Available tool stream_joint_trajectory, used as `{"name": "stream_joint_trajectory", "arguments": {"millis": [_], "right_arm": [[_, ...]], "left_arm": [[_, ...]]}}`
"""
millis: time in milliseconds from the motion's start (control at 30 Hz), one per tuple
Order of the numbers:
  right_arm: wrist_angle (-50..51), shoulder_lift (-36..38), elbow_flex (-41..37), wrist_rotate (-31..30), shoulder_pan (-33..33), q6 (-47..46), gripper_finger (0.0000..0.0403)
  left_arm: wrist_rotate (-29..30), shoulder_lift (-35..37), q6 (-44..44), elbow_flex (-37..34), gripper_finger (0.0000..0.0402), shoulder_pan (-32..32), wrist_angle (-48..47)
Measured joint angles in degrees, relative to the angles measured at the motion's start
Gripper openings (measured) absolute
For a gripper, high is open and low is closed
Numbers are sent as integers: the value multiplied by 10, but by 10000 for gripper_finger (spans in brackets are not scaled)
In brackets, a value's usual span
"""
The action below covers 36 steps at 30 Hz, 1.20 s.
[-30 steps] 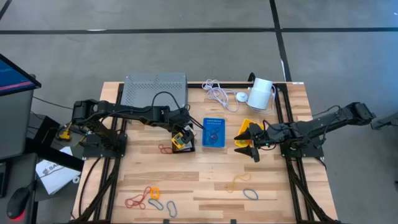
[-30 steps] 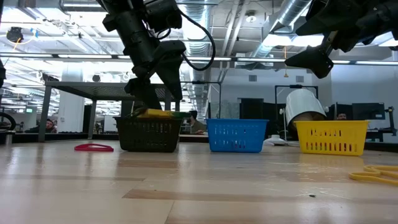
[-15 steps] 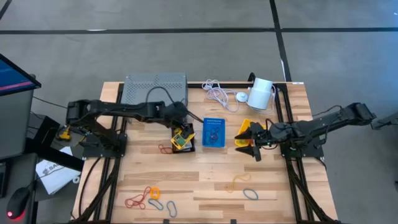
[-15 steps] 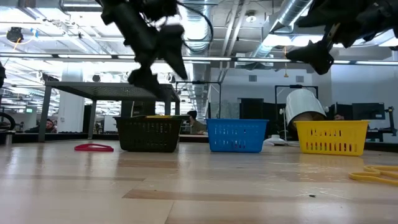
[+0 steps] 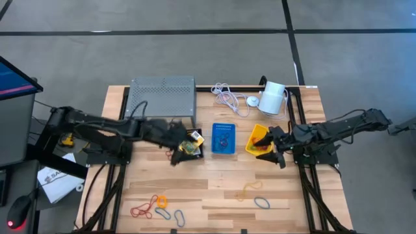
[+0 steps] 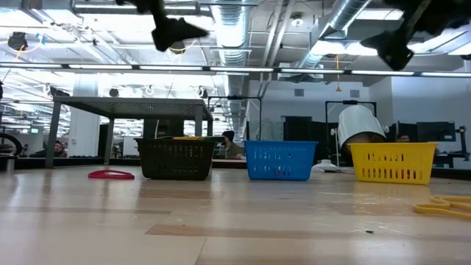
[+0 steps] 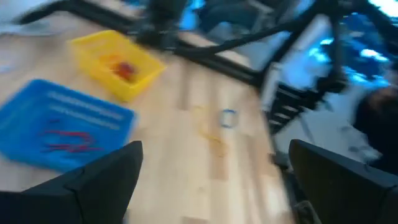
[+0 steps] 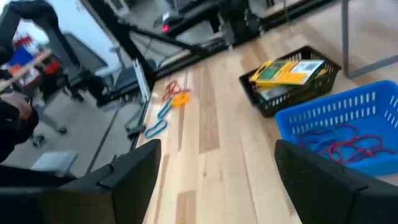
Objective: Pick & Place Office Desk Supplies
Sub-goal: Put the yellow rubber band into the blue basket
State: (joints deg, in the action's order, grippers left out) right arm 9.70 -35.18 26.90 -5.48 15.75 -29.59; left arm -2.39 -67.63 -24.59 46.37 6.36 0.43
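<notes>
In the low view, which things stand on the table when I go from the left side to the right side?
red loop → black bin → blue bin → yellow bin → yellow loop at the right edge.

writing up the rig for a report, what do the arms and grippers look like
Both arms are dark, nearly black, built of slim jointed segments with black cables looping along them. The left gripper and right gripper each end in two broad, flat, dark fingers. No markings or colour accents are legible on either.
</notes>
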Motion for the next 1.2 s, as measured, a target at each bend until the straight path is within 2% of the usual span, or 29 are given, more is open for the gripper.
{"name": "stream_joint_trajectory", "arguments": {"millis": [133, 300, 500, 667, 933, 1200], "right_arm": [[79, -20, 67, -5, 38, -4, 303], [176, -55, 140, -35, 76, -4, 302], [241, -117, 185, -44, 105, -36, 301], [249, -191, 202, -44, 124, -81, 301], [293, -326, 229, -35, 146, -170, 301], [293, -481, 248, -35, 183, -196, 301]], "left_arm": [[5, 1, 20, -60, 398, 59, 134], [18, -1, 33, -122, 397, 84, 295], [79, -2, 38, -166, 397, 80, 318], [96, -2, 39, -177, 397, 56, 331], [98, -2, 99, -177, 397, 39, 396], [96, -2, 121, -177, 397, 42, 408]]}}
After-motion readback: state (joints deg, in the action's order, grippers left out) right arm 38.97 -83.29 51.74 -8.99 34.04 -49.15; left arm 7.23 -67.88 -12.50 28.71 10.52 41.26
